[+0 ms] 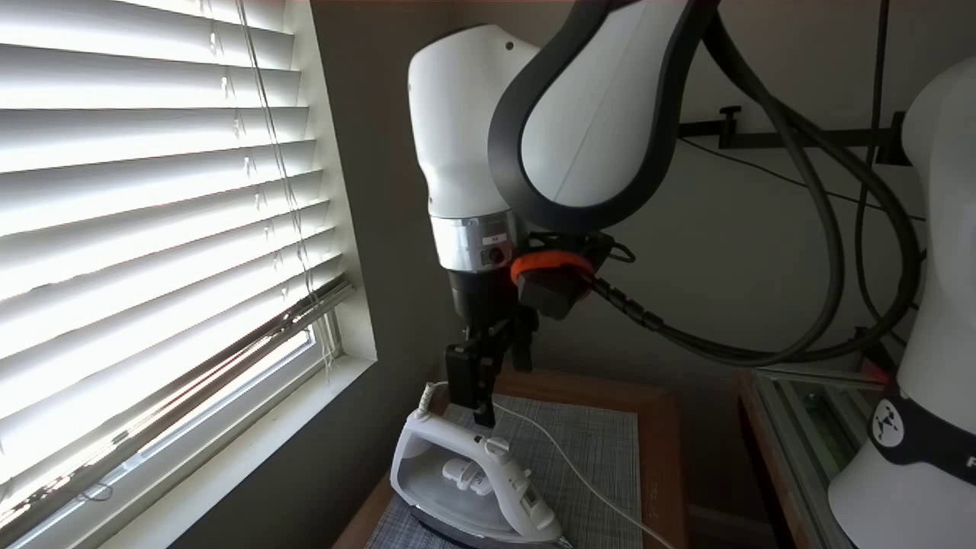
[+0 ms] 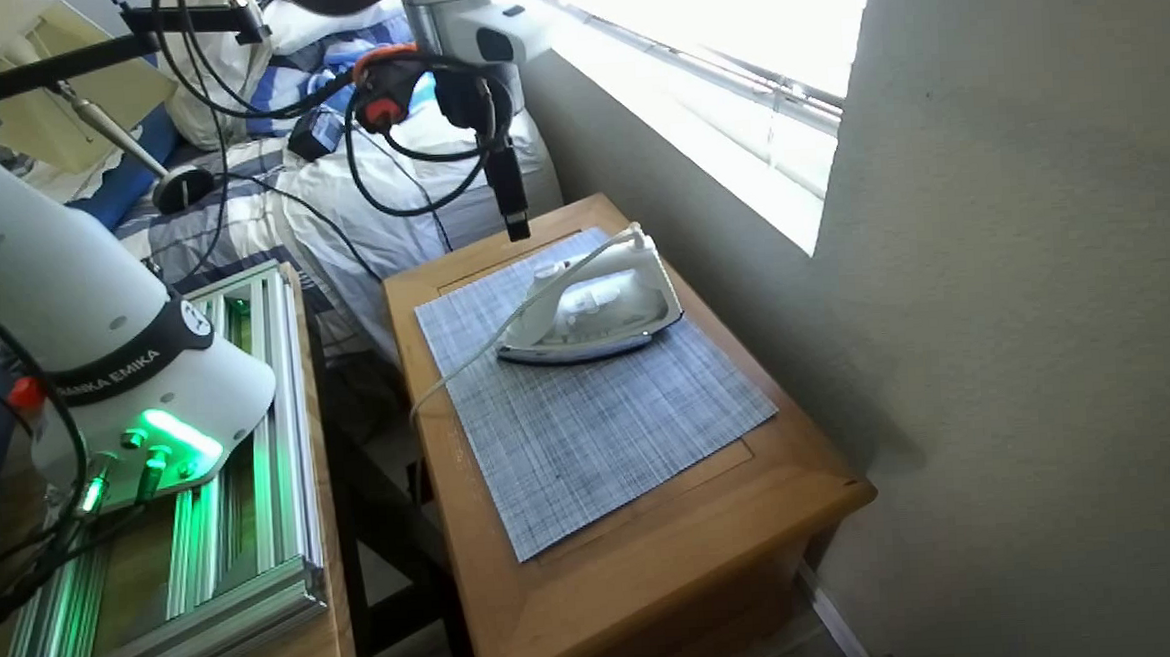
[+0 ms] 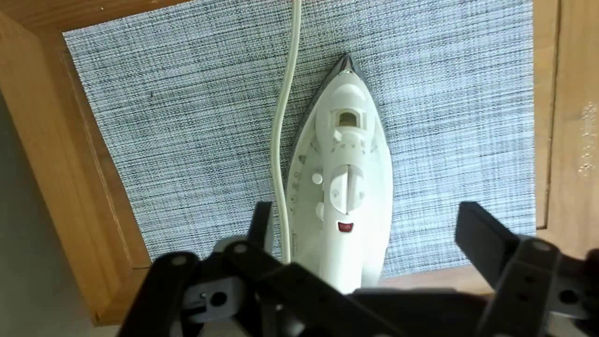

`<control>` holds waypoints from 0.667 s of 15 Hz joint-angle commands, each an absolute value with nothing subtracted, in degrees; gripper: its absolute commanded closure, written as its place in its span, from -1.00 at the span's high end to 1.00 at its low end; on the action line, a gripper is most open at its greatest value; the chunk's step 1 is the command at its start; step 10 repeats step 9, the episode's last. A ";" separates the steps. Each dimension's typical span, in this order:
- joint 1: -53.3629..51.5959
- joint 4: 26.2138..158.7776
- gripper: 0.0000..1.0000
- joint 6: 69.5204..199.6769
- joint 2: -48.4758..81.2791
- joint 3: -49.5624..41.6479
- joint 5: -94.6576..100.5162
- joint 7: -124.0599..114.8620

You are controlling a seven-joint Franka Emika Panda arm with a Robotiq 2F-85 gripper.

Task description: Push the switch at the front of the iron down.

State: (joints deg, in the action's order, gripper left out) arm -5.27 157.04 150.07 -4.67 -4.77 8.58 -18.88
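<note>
The white iron stands flat on its soleplate, nose toward the top of the wrist view. It also shows in both exterior views. Near its nose are a small window and a small white lever. Behind them are a split round dial, two white side buttons and a red label. My gripper is open and empty. In both exterior views the gripper points down, above the table and apart from the iron. The gripper hides the iron's rear in the wrist view.
The iron's pale cord runs beside it and over the table edge. A grey woven mat lies under the iron on a wooden table. A wall and a window with blinds flank the table. A bed stands behind.
</note>
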 commanded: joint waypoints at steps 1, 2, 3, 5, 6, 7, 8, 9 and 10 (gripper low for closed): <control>-2.08 158.01 1.00 143.48 -12.63 -0.89 10.23 -22.08; -1.51 158.02 1.00 141.73 -14.44 -0.02 10.12 -22.24; -1.44 157.00 1.00 145.31 -9.48 -0.12 7.96 -19.62; -0.88 157.12 1.00 143.12 -12.19 0.84 7.89 -20.00; -0.72 157.27 1.00 142.79 -12.94 1.03 7.86 -20.02; -0.63 157.34 1.00 142.68 -13.24 1.10 7.85 -20.03; -0.60 157.35 1.00 142.67 -13.27 1.10 7.85 -20.03; -0.58 157.36 1.00 142.66 -13.26 1.10 7.86 -20.03; -0.58 157.36 1.00 142.66 -13.26 1.10 7.86 -20.03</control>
